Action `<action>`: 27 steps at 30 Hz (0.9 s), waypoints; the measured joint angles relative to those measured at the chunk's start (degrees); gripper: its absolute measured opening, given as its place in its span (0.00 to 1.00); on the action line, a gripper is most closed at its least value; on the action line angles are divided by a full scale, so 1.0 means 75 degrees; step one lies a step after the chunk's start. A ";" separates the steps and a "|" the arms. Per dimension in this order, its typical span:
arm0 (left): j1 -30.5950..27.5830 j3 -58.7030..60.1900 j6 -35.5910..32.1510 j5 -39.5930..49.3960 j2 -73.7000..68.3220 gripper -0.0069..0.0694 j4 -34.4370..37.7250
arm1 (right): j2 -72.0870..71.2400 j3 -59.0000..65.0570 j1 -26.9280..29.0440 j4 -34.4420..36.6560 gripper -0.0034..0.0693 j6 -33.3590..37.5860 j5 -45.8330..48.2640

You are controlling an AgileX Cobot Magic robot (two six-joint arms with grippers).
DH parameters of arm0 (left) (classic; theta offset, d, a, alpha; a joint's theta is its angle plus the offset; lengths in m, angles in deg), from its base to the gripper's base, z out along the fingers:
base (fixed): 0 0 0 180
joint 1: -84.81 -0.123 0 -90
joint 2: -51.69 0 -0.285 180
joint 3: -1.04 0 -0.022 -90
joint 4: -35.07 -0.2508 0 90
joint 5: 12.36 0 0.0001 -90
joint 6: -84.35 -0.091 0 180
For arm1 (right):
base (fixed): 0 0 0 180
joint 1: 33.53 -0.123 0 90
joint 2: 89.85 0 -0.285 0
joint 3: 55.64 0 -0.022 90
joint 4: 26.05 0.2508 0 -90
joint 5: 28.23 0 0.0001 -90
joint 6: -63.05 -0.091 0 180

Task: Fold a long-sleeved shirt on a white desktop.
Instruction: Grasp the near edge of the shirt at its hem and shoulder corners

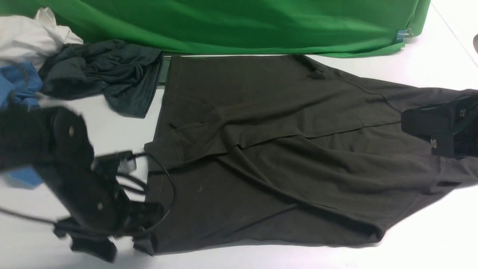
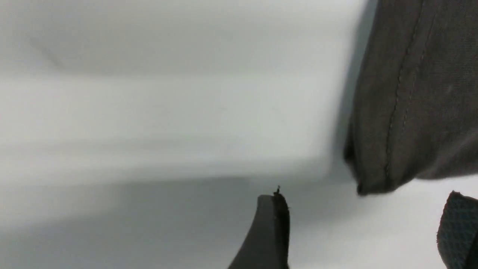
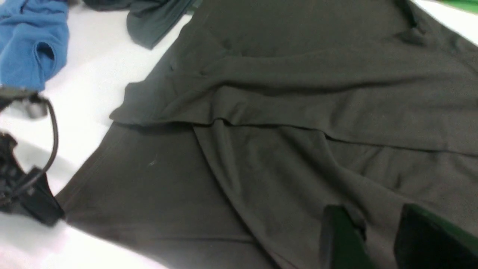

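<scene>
The long-sleeved shirt (image 1: 269, 157), dark olive-brown, lies spread across the white desktop (image 1: 429, 239) with a sleeve folded over its body. My left gripper (image 1: 119, 235) is blurred at the shirt's near-left hem corner. In the left wrist view the left gripper (image 2: 368, 228) is open over bare table, with the hem corner (image 2: 392, 112) just ahead of its fingertips. My right gripper (image 1: 435, 144) hovers over the shirt's right end. In the right wrist view the right gripper (image 3: 384, 239) is open, with shirt fabric (image 3: 298, 112) showing through the gap. The neck label is hidden.
A green cloth (image 1: 242, 22) runs along the back edge, with a blue clip (image 1: 401, 35) at its right corner. A dark grey-teal garment (image 1: 104, 74), a blue garment (image 1: 18, 84) and a white one (image 1: 30, 33) are piled at the back left. A cable (image 1: 168, 194) loops over the hem.
</scene>
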 joint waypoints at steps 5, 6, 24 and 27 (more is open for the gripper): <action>-0.0007 0.0373 -0.0254 -0.0797 -0.0053 0.83 0.0748 | 0.0002 0.0000 0.0000 -0.0010 0.38 0.0044 -0.0168; -0.0007 0.0365 -0.0275 -0.0912 -0.0129 0.83 0.0888 | 0.0009 0.0000 0.0000 -0.0003 0.38 0.0044 -0.0161; -0.0007 0.0362 -0.1313 -0.1487 -0.0313 0.15 0.1095 | 0.1870 0.0000 -0.0363 -0.0406 0.80 0.1302 0.2619; -0.0007 0.0377 -0.1301 -0.1448 -0.0220 0.15 0.1073 | 0.2123 0.0000 -0.0713 -0.0431 0.80 0.2071 0.2890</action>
